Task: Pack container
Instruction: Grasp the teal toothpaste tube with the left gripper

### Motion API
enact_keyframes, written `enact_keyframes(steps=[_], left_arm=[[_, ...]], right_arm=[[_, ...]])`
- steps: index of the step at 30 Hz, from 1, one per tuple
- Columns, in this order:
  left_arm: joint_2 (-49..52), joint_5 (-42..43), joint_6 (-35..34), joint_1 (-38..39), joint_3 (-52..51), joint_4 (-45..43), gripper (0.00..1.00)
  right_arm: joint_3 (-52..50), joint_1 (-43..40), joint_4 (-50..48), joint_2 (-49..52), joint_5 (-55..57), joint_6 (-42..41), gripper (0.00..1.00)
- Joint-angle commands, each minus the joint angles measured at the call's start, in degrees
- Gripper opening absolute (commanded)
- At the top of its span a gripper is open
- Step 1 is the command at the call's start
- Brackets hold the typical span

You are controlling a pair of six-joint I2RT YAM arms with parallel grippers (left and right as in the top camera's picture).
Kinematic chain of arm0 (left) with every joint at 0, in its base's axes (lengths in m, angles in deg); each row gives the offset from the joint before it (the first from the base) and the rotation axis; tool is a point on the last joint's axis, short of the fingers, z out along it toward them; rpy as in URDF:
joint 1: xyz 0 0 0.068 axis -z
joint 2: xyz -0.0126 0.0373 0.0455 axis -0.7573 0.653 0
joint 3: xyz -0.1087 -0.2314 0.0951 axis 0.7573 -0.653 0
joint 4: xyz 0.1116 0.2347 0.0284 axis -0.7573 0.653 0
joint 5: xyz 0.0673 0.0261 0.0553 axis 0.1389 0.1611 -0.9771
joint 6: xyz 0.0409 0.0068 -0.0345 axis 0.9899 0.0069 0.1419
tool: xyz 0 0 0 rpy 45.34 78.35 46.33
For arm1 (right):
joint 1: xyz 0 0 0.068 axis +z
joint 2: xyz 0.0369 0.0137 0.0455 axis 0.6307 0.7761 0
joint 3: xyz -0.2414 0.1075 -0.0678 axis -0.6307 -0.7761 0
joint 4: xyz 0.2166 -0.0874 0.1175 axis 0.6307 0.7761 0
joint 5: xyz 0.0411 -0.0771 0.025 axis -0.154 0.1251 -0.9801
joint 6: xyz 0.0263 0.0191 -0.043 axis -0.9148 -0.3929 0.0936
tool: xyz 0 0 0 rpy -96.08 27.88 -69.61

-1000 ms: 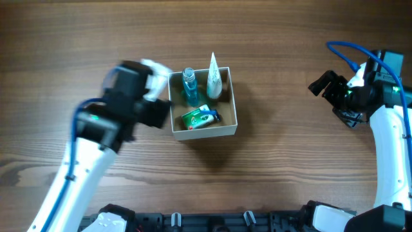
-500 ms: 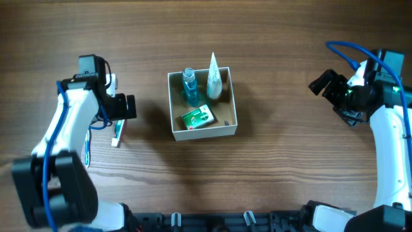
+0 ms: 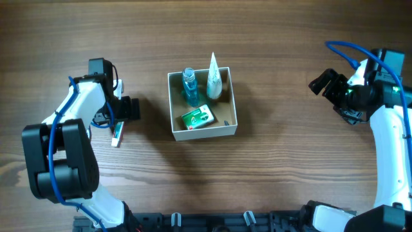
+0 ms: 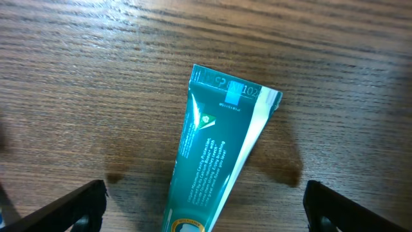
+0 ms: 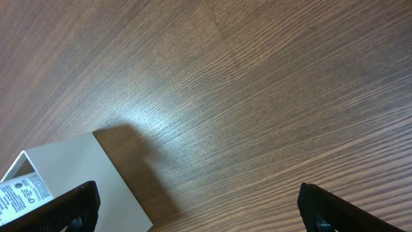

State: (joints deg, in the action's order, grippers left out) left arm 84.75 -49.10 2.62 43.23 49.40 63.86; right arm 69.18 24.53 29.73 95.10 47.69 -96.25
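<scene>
- We judge packing is midway: the container (image 3: 205, 133) sits mid-table, partly filled, open side up; being square, it has no long axis.
- The left gripper (image 4: 205, 209) hangs spread wide over a toothpaste tube (image 4: 215, 161) lying flat left of the container, lengthwise between the fingers, crimp outward.
- Next it should lower and close across the tube.
- The right gripper (image 5: 199, 209) is spread wide and holds nothing.
</scene>
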Motion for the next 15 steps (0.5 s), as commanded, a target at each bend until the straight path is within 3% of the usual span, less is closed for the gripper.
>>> enact_keyframes(steps=[1,15], left_arm=[[0.81,1.14,-0.70,-0.07,-0.33,-0.17,0.92],[3.67,1.14,-0.72,0.00,-0.35,0.79,0.93]], right_arm=[[-0.13,-0.13,-0.28,-0.72,-0.96,0.63,1.00],[-0.13,-0.13,-0.28,-0.72,-0.94,0.63,1.00]])
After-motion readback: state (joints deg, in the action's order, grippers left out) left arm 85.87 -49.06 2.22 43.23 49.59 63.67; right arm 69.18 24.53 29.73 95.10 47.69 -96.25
